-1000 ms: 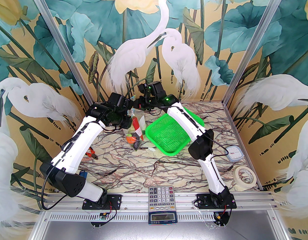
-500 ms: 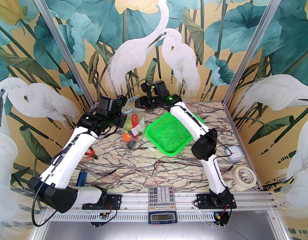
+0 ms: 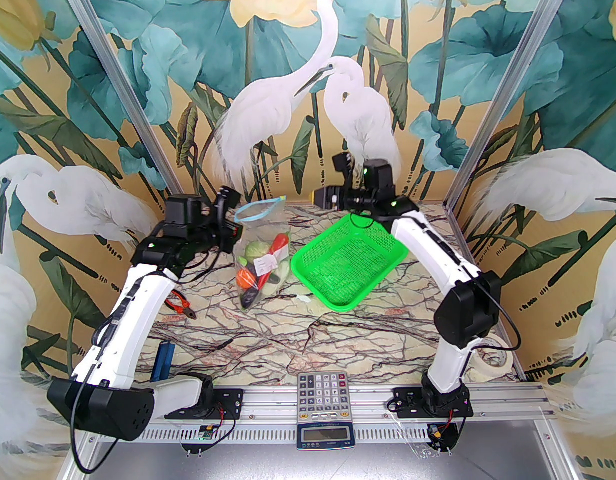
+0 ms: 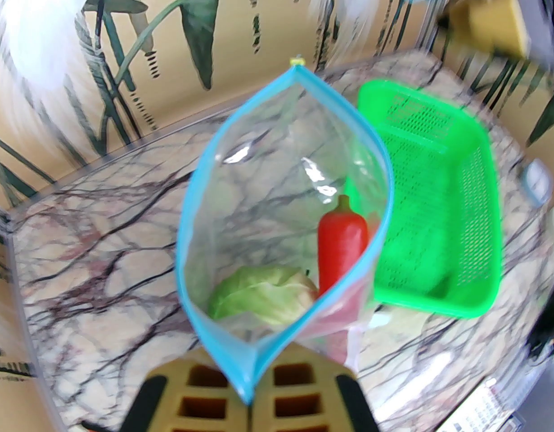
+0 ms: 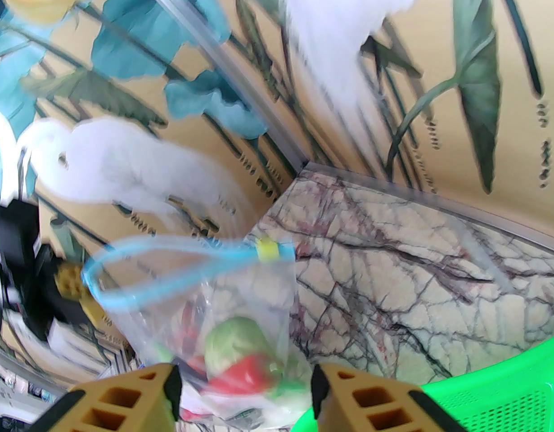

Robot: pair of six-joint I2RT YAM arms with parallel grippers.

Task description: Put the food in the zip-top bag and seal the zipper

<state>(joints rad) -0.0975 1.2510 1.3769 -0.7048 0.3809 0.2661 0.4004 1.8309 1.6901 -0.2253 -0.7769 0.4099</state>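
The clear zip-top bag (image 3: 262, 263) hangs from my left gripper (image 3: 231, 222), which is shut on the left corner of its mouth. The light-blue zipper (image 3: 257, 210) gapes in an open loop (image 4: 286, 160), with a yellow slider (image 4: 297, 61) at its far end. Food lies inside: a red chili (image 4: 342, 241), a green cabbage (image 4: 263, 295), and orange and dark pieces lower down (image 3: 247, 283). My left fingers (image 4: 204, 389) pinch the zipper's near corner. My right gripper (image 3: 319, 198) stands open to the right of the bag, apart from it. The right wrist view has the bag (image 5: 204, 313) beyond its spread fingertips (image 5: 173, 389).
A green mesh basket (image 3: 348, 263) sits just right of the bag, under my right arm. Red-handled pliers (image 3: 180, 308) and a blue object (image 3: 163, 360) lie at the left. A calculator (image 3: 323, 393) is at the front edge and a tape roll (image 3: 493, 358) at the right.
My right gripper has opened, let go of the bag's mouth and drawn back to the right. My left arm has shifted left with the bag, and its mouth now gapes.
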